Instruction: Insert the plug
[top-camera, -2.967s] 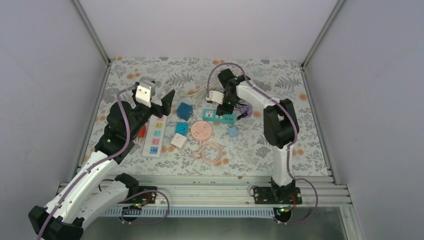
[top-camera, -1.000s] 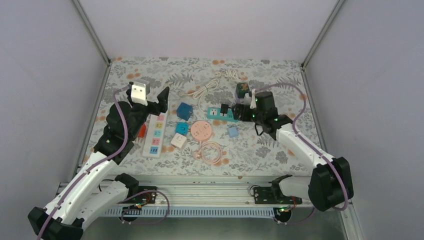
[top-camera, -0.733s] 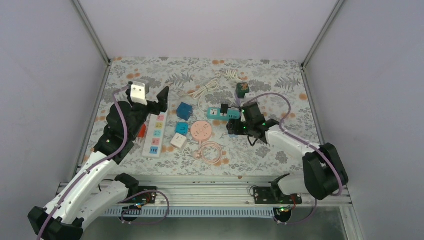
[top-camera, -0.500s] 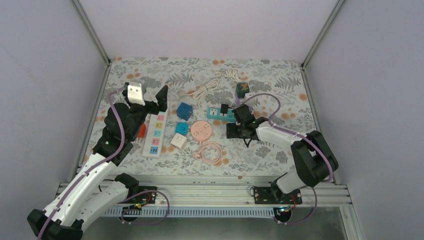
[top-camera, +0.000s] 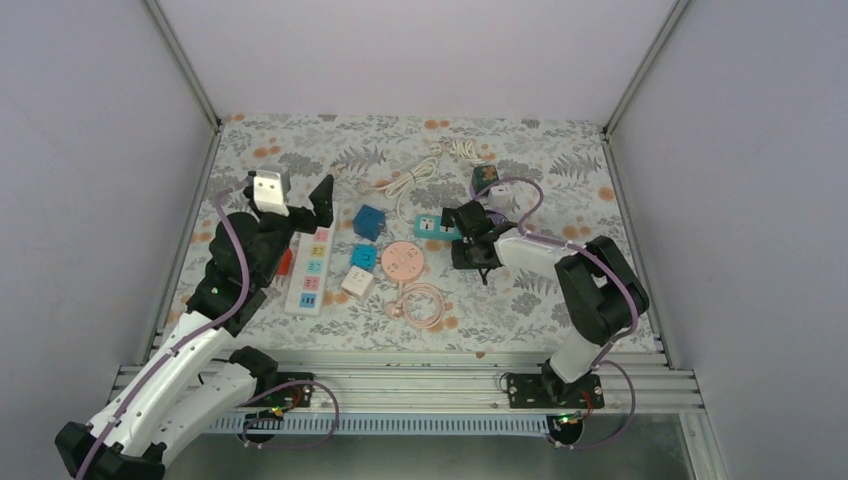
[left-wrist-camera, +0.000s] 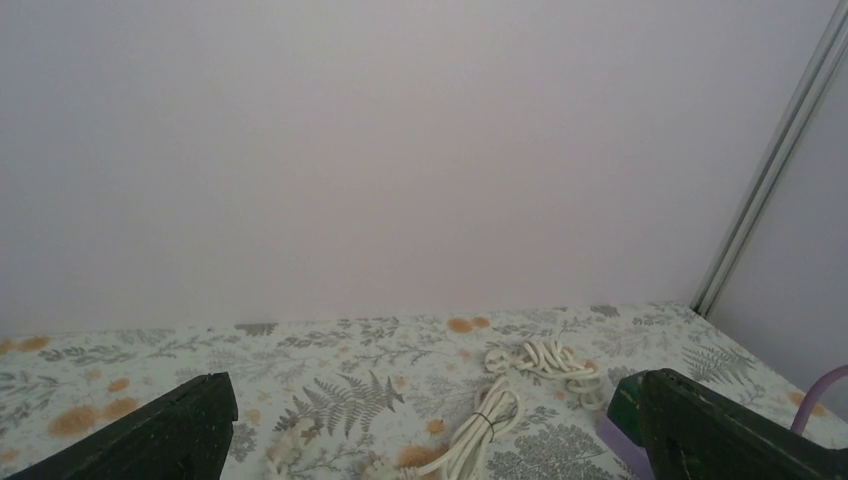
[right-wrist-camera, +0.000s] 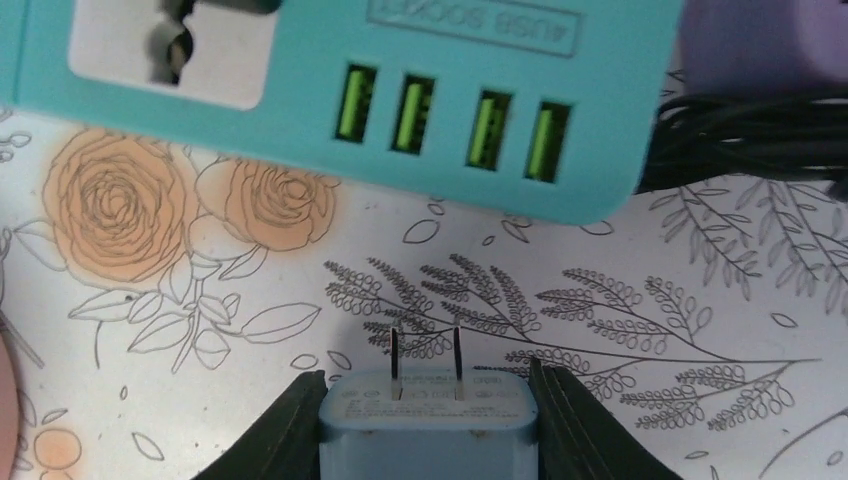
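My right gripper (right-wrist-camera: 426, 380) is shut on a light blue two-prong plug (right-wrist-camera: 428, 430), with a finger (right-wrist-camera: 285, 435) on each side. The prongs point at a teal socket strip (right-wrist-camera: 330, 80) with several green USB ports, a short gap away. In the top view the right gripper (top-camera: 468, 252) sits low just in front of the teal strip (top-camera: 438, 228), and the plug is hidden under it. My left gripper (top-camera: 300, 205) is raised over the left of the table, open and empty; the left wrist view (left-wrist-camera: 425, 392) shows the mat, white cable and the wall between its fingers.
A black plug (top-camera: 449, 215) sits in the teal strip. A white power strip (top-camera: 311, 262), blue cube (top-camera: 369, 221), pink round socket (top-camera: 403, 261), white adapter (top-camera: 357, 281), pink coiled cable (top-camera: 422, 303), white cable (top-camera: 415, 180) and dark green cube (top-camera: 486, 178) lie around.
The right arm swung from the teal strip to its front, came down on the light blue plug and shut on it. The left gripper drifted slightly left.
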